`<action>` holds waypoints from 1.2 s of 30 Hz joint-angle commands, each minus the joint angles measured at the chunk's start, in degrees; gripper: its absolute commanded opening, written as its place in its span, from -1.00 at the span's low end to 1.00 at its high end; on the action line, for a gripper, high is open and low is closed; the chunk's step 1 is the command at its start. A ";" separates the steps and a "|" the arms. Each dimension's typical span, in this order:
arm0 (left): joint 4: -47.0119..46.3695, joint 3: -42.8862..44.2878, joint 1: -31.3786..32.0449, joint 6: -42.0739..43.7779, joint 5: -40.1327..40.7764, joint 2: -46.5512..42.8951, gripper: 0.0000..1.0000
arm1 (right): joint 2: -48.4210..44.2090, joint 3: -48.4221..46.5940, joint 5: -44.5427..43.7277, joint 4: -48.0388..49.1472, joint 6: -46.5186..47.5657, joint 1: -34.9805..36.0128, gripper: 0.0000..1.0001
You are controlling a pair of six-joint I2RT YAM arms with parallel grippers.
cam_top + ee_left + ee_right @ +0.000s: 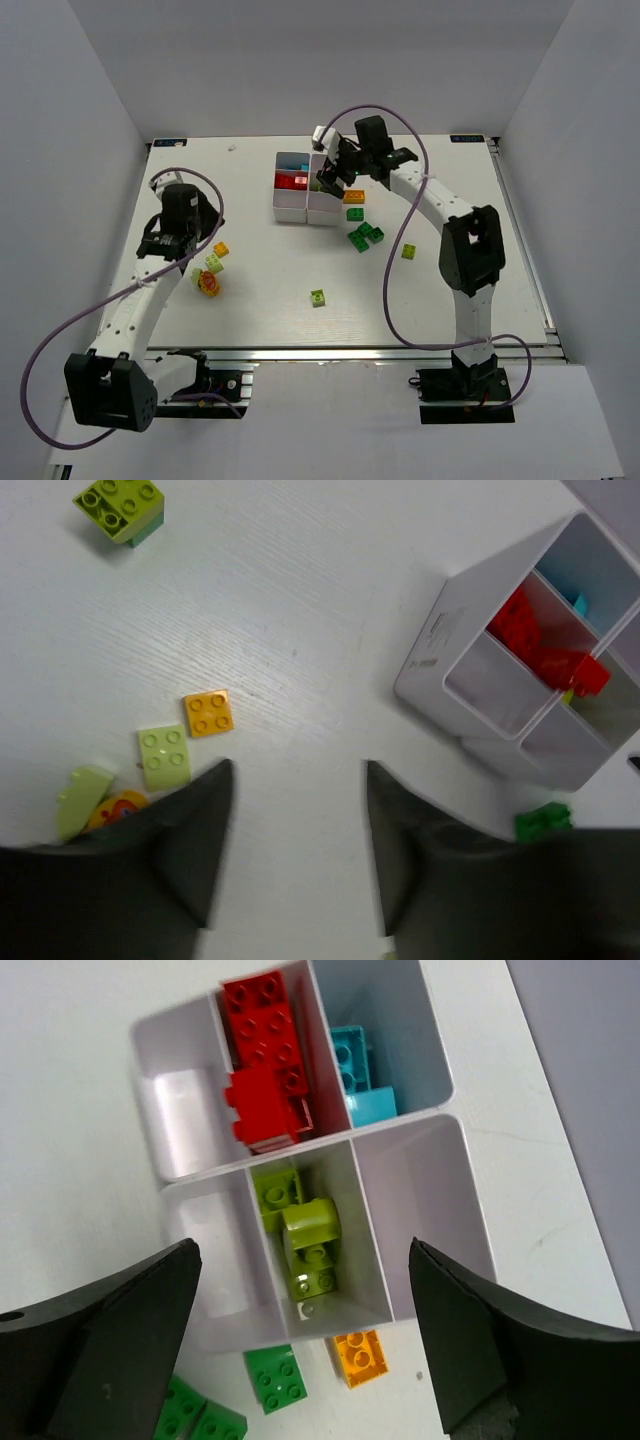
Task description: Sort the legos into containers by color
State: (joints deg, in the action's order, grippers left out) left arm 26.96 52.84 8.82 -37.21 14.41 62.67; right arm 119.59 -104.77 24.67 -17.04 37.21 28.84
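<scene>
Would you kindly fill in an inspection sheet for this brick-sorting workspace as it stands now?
Surface: white table, with loose bricks scattered on it.
Job's things: white tray holds red bricks, light blue bricks and lime bricks, each colour in its own compartment; the other three look empty. Loose: green bricks, orange brick near the tray, two single lime bricks, small mixed cluster near the left arm.
Clutter: nothing seen.
Claws: left claw open, empty, over bare table; right claw open, empty, above the tray.
Cables: purple cable loops from each arm.
Surroundings: plain white walls on three sides.
</scene>
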 commanded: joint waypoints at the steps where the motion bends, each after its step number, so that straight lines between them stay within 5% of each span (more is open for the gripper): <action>1: 1.95 2.71 -6.33 2.05 -7.35 2.97 0.04 | -7.17 -0.34 10.53 -5.78 3.04 -2.20 0.79; 3: 2.66 3.76 -9.16 2.32 -10.44 6.66 -0.42 | -8.32 -0.96 15.21 -9.05 3.48 -3.35 0.66; 5: 2.75 4.37 -14.17 2.49 -12.83 9.90 -0.42 | -9.89 0.35 19.10 -11.00 2.78 -4.58 0.34; 6: 2.75 5.51 -15.14 2.67 -13.27 11.05 -0.37 | -10.51 1.14 19.71 -11.00 2.26 -4.93 0.16; 7: 2.83 6.30 -16.71 2.84 -13.27 12.37 -0.08 | -11.13 1.93 20.15 -10.65 0.77 -5.37 -0.24; 9: 3.01 8.06 -17.78 4.33 -13.01 16.24 0.22 | -12.45 3.69 20.51 -10.56 -0.55 -5.90 -0.51; 10: 3.18 10.59 -18.05 5.65 -12.92 17.82 0.40 | -13.50 4.31 21.12 -10.47 -1.08 -6.07 -0.49; 13: 5.11 17.00 -18.13 13.37 -11.96 24.41 0.53 | -15.08 6.68 21.30 -9.16 -2.49 -6.60 0.01; 16: 8.45 23.51 -18.05 24.77 -8.19 31.00 0.65 | -16.23 8.53 21.83 -7.67 -3.11 -6.95 0.23; 26: 4.24 28.63 -18.05 46.77 -4.30 39.80 0.68 | -16.85 10.46 23.50 -5.90 -6.10 -9.59 0.29; 36: 3.72 33.91 -18.14 53.21 -9.40 48.58 0.61 | -18.86 12.30 23.59 -8.54 -5.13 -10.82 0.30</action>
State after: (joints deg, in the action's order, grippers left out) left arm 31.55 84.64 -9.21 12.86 7.44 110.34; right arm 103.94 -93.23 46.72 -25.47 31.99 18.33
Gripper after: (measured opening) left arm 0.810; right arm 0.649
